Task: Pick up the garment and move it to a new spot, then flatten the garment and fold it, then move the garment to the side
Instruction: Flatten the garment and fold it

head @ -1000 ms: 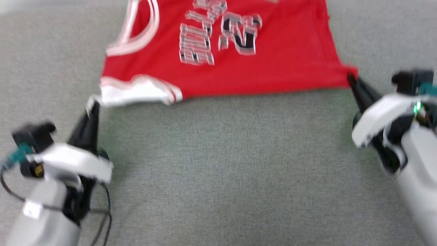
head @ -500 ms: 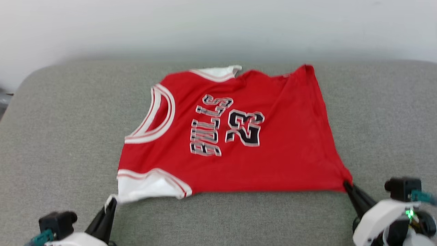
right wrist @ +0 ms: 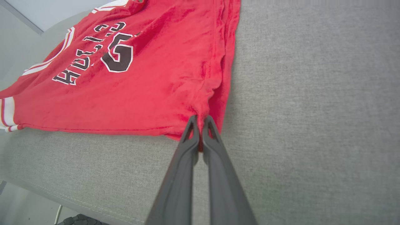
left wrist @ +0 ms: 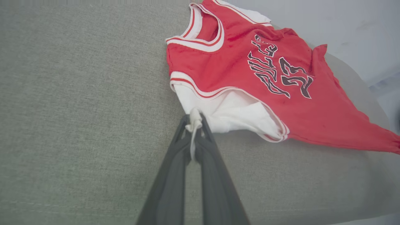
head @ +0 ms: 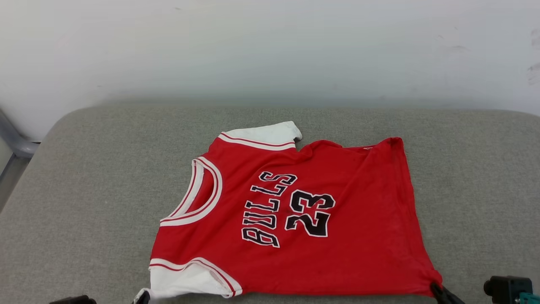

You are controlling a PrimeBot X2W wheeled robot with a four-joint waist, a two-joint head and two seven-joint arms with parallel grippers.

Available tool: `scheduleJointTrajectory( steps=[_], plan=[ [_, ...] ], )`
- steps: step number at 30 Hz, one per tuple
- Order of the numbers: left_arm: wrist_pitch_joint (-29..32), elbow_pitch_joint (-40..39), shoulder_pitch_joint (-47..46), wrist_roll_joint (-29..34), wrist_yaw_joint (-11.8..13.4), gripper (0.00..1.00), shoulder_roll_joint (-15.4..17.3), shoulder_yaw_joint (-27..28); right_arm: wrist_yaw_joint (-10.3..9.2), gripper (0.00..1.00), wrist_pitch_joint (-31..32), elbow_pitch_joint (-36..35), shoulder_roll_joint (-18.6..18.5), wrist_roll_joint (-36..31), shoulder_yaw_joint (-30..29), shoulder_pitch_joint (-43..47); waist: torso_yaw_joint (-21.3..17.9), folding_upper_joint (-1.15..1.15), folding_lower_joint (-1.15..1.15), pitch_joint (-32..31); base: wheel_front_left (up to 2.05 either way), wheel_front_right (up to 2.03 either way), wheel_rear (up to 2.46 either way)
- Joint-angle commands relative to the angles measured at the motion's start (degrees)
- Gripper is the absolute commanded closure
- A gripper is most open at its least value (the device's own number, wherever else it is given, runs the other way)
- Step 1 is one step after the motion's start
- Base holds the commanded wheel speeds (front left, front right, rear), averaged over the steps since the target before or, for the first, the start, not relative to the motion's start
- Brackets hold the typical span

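Note:
The garment (head: 358,236), a red jersey with white sleeves and a black "23", lies spread face up on the grey cushion. Its neck opening faces left. My left gripper (head: 143,298) is shut on the tip of the near white sleeve (left wrist: 231,115); in the left wrist view, white cloth is bunched between the left gripper's (left wrist: 194,120) fingertips. My right gripper (head: 436,290) is shut on the near right hem corner; in the right wrist view, red cloth (right wrist: 140,93) is pinched at the right gripper's (right wrist: 200,122) tips. Both pinched corners sit low over the cushion.
The grey cushion (head: 84,190) stretches well beyond the jersey to the left and right. A pale wall (head: 270,50) stands right behind its far edge. A grey metal bar (head: 12,143) shows at the far left. The cushion's near edge (right wrist: 47,193) drops off beside my right fingers.
The head camera has tilted up, so the jersey and both grippers sit lower in the picture and the wall has come into view. Both grippers keep their hold on the same corners.

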Motion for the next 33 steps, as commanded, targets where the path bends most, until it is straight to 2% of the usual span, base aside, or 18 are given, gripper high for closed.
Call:
scheduleJointTrajectory(
  steps=[1, 6, 9, 20, 33],
  plan=[
    [0.2, -0.72, -0.58, -0.04, 0.35, 1.0, 0.39, 0.26, -0.04, 1.0, 0.59, -1.28, 0.38, -0.47, -0.4, 0.1, -0.07, -0.01, 0.01, -0.09, 0.0, 0.0, 0.0],
    [-0.88, -0.57, -6.04, 1.61, -0.18, 1.0, -0.19, -0.07, -0.04, 1.0, 3.27, -2.82, 0.99, -1.66, -0.99, -3.24, 0.03, -0.01, 0.01, 0.38, 0.0, 0.0, 0.0],
    [-1.41, 1.52, -11.04, 2.65, -1.49, 1.0, -1.06, -1.1, -0.04, 1.0, 3.99, -2.02, 0.8, -2.13, -1.18, -6.22, 0.0, -0.01, 0.01, 1.85, 0.0, 0.0, 0.0],
    [-5.18, 16.95, -31.38, 3.89, -6.38, 1.0, -5.15, -1.86, -0.04, 1.0, 3.71, 7.32, -0.39, -2.02, -0.89, -22.21, -0.86, -0.01, 0.01, 10.4, 0.0, 0.0, 0.0],
    [-4.15, 34.76, -43.39, 1.35, -10.62, 1.0, -8.16, -4.24, -0.04, 1.0, 0.08, 18.67, -1.64, -1.62, 4.22, -33.3, -1.92, -0.01, 0.01, 17.01, 0.0, 0.0, 0.0]
  ],
)
